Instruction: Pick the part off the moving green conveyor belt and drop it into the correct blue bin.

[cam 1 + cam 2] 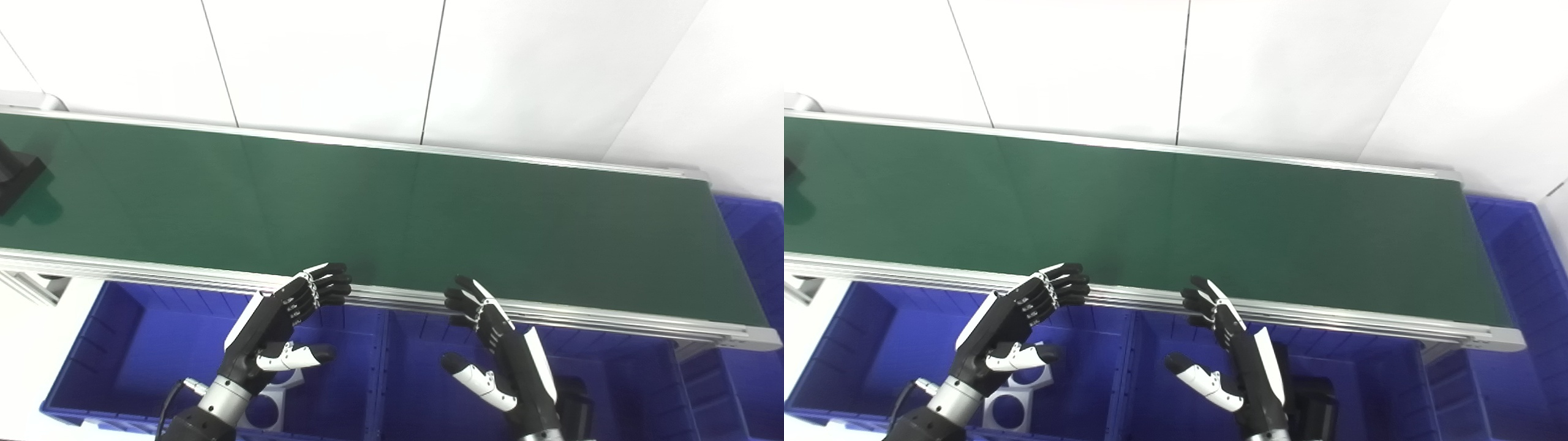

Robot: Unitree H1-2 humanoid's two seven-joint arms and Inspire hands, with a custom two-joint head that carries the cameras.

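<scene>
At the far left edge of the long green conveyor belt point(392, 214), a dark black block-shaped part point(18, 177) is seen lying on the belt surface, well apart from both hands. The left hand point(278, 321) is held above the left blue plastic bin point(110, 355), fingers point(327, 285) spread and empty, tips near the belt's aluminium front rail point(398, 300). The right hand point(499, 349) is held above the right blue plastic bin point(637, 380), fingers likewise spread, holding nothing. A white plate with round holes point(1013, 398) lies in the left bin; a black part point(1314, 404) lies in the right bin.
</scene>
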